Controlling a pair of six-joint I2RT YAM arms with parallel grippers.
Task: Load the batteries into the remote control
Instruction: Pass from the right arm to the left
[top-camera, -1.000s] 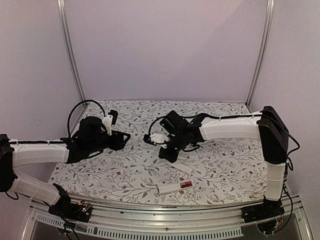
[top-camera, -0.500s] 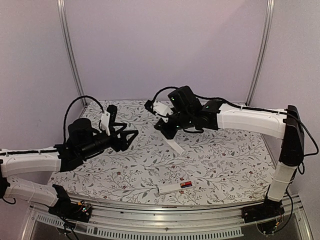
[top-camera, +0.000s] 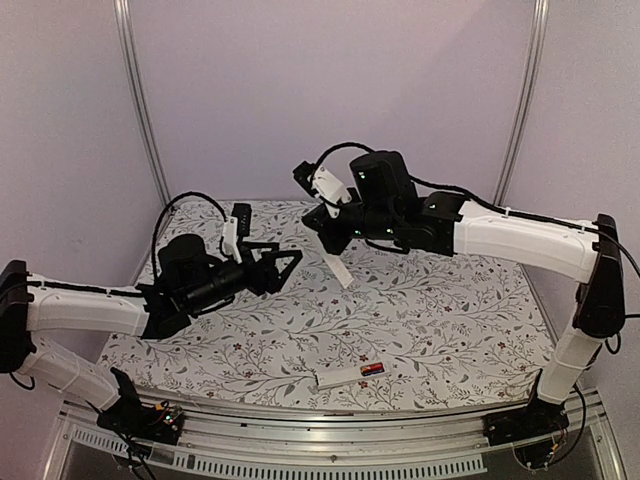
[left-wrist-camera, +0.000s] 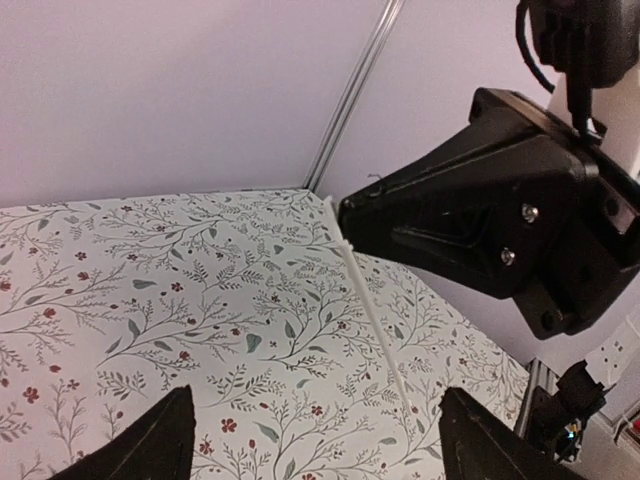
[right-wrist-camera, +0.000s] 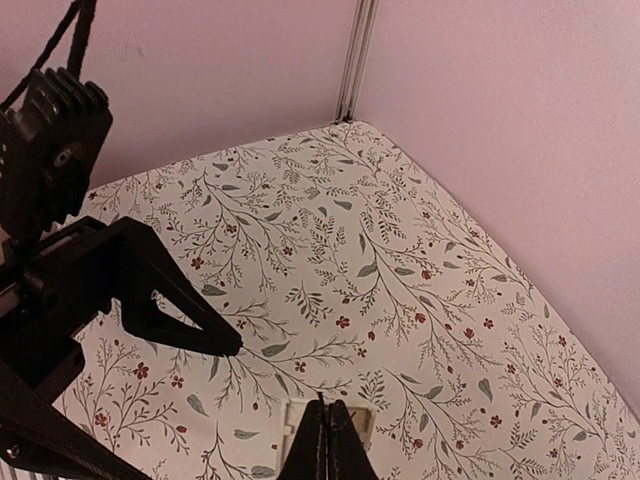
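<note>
Both arms have moved since the earlier frame. Right jaws, clenched on the upper end of a thin white strip (top-camera: 340, 270), have gone up from the tabletop (top-camera: 450, 320) toward its far edge, and the strip has gone with them. Left jaws have opened wider and have come from the left edge toward the middle.

Now the right jaws are pressed together, as the right wrist view shows, with a pale end of the strip just under their tips. The strip hangs tilted in the air over the far middle of the tabletop, and its lower end is clear of the surface. The left jaws stand released and wide, grasping nothing. Their tips point at the strip from the left, near it but apart. In the left wrist view the strip shows edge-on as a thin line beyond the two tips.

The right arm (top-camera: 520, 235) reaches from the near right corner, high, across to the far middle. The left arm (top-camera: 90, 310) lies lower, along the left side.

The remote control (top-camera: 338, 378) lies flat beside the near edge, about at its middle, well apart from both jaws. A red and black battery (top-camera: 373, 370) is at its right end; if it sits in the bay or only beside it, I cannot tell. These two have not moved.
</note>
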